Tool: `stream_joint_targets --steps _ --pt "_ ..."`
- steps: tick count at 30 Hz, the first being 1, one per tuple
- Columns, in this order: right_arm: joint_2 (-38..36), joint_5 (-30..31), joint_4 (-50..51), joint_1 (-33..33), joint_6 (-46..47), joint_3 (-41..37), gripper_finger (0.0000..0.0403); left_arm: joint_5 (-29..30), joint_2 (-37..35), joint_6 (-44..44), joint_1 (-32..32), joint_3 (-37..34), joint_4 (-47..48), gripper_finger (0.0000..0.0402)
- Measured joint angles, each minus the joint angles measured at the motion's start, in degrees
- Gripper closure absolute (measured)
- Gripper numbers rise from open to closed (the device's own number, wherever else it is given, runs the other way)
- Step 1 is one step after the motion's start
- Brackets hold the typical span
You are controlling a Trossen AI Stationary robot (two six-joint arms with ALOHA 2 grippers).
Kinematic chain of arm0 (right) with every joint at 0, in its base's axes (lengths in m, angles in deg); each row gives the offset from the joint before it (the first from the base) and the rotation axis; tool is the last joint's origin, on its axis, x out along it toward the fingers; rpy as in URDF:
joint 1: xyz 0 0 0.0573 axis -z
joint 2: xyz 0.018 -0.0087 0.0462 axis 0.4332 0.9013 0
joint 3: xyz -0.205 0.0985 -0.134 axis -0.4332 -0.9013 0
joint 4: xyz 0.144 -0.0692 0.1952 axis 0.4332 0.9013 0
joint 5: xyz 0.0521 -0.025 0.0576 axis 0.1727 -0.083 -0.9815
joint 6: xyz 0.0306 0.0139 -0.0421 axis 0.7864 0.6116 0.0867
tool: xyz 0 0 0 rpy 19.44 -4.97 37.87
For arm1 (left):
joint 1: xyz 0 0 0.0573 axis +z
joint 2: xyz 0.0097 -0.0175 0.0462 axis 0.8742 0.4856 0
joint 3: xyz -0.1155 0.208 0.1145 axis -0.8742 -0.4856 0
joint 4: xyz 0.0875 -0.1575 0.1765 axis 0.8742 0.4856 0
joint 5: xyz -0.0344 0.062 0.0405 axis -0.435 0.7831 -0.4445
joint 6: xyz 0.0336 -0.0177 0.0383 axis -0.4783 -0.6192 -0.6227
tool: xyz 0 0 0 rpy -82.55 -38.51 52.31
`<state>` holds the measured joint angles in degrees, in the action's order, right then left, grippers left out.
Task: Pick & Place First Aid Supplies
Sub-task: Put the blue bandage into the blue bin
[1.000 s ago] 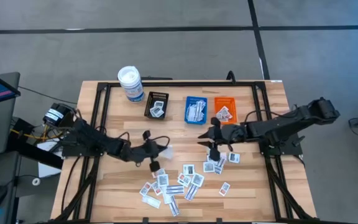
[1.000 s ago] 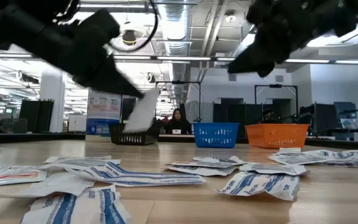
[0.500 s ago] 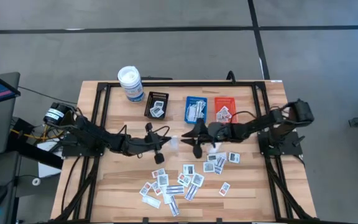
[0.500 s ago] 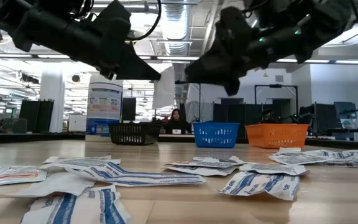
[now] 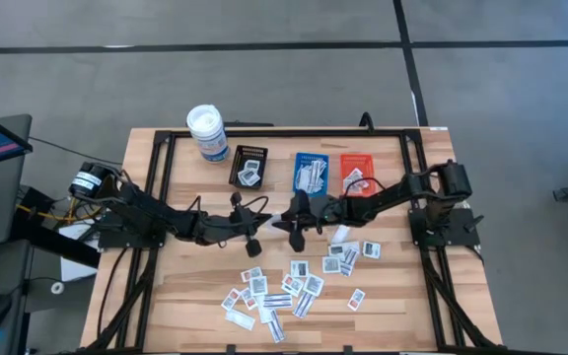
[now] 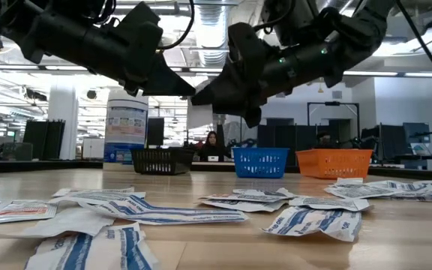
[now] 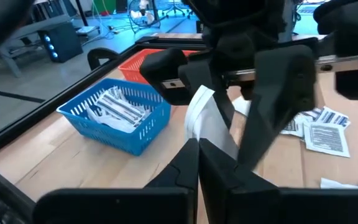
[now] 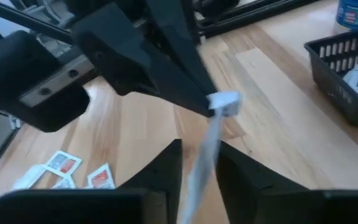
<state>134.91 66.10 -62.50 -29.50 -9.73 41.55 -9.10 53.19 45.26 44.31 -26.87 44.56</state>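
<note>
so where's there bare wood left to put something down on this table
Free: the left strip of the table, beside the loose packets, and the right strip below the right arm's base. Also the far right corner, past the orange tray. Crowded: the near middle under the packets, and the centre, where the left gripper and right gripper meet over a packet.

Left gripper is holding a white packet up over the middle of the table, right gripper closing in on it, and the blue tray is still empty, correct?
Not quite: the blue tray already holds packets, as the left wrist view shows. The rest stands: the left gripper pinches the white packet in mid-air, and the right gripper straddles its other end.
</note>
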Motion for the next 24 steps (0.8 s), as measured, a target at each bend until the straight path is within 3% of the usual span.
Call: stream_joint_targets --steps 6,14,21,24 --pt "-0.3 -0.1 2.3 0.5 -1.8 0.0 0.0394 0.0 0.0 0.0 0.0 0.0 0.0 0.0389" --pt "-1.4 -0.2 10.6 0.6 -2.9 0.0 0.0399 -1.1 0.0 0.3 0.0 0.0 0.0 0.0378" --pt "-9.8 0.0 18.1 0.3 -7.5 0.0 0.0401 -4.9 0.0 3.6 0.0 0.0 0.2 0.0309" --pt "-12.1 -0.1 18.8 -0.7 -9.5 0.0 0.0401 -11.3 0.0 4.0 0.2 0.0 0.0 0.0275"
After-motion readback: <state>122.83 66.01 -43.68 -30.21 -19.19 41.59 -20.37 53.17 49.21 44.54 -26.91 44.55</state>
